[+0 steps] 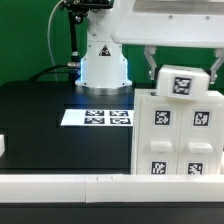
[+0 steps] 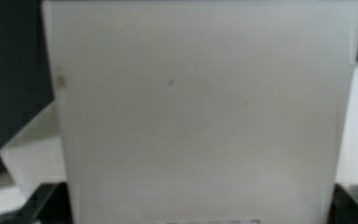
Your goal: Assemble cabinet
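Cabinet (image 1: pixel 182 135) stands upright at the exterior view's right, on the black worktop (image 1: pixel 40 115), just behind the long white rail (image 1: pixel 60 187) along the near edge. We see chunky white panels with square black-and-white tags on the face, plus a smaller tagged block on top.

Going left to right in the exterior view: a small white piece (image 1: pixel 3 144) sits at the far left edge of the worktop, too cropped for us to identify. The marker board (image 1: pixel 97 117) lies flat near the middle, reaching right up to the cabinet's left edge in the view. Behind it is the white robot base (image 1: pixel 103 62). Then the cabinet, with the tool (image 1: pixel 183 62) above its top block, one finger (image 1: pixel 151 66) showing on each side of that block.

We read the fingers as spread wide, straddling the top block. They are gripping it.

Wrist view: a large flat white face of the top block fills most of the frame, dark worktop showing beside it. Dark tool parts sit at one edge of the frame, blurred.
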{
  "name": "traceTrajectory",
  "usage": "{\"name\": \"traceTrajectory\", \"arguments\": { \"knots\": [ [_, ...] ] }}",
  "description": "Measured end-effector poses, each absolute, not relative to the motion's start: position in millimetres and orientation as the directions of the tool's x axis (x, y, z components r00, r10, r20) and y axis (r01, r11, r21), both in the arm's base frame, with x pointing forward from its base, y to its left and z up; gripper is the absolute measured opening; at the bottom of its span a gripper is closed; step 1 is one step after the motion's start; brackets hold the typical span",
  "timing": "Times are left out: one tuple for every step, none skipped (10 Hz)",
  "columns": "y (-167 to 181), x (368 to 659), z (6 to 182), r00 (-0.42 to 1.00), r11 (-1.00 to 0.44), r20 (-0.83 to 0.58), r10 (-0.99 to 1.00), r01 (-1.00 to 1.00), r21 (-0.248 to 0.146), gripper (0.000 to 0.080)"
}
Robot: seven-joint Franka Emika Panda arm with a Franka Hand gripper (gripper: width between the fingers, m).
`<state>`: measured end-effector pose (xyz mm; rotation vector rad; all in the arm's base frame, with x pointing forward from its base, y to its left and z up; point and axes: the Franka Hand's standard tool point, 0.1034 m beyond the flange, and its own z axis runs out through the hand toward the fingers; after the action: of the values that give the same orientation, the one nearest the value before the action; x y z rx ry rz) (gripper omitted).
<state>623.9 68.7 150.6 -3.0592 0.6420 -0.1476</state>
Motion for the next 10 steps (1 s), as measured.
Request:
{"name": "traceTrajectory", "arguments": {
  "knots": [
    [73.4, 623.4, 150.2, 0.836, -0.843, 0.112, -0.538, -0.534, -0.065, 0.0555],
    [80.8, 621.6, 150.1, 0.706, -0.711, 0.086, -0.703, -0.697, -0.097, 0.0555],
    [80.6, 624.5, 150.0, 0.604, -0.605, 0.051, -0.796, -0.785, -0.133, 0.0555],
    [80.1, 626.7, 150.3, 0.52, -0.514, 0.008, -0.854, -0.842, -0.164, 0.0555],
    [82.1, 626.6, 150.3, 0.425, -0.417, -0.012, -0.905, -0.894, -0.165, 0.0555],
    [82.5, 626.6, 150.2, 0.373, -0.364, -0.024, -0.928, -0.916, -0.166, 0.0555],
    [82.5, 626.6, 150.2, 0.304, -0.295, -0.037, -0.952, -0.941, -0.164, 0.0555],
    [82.6, 626.6, 150.1, 0.255, -0.245, -0.046, -0.966, -0.956, -0.162, 0.0555],
    [82.9, 626.2, 149.3, 0.171, -0.159, -0.067, -0.983, -0.975, -0.156, 0.0555],
    [83.1, 627.2, 148.7, 0.016, 0.0, -0.109, -0.994, -0.99, -0.143, 0.0555]
  ]
}}
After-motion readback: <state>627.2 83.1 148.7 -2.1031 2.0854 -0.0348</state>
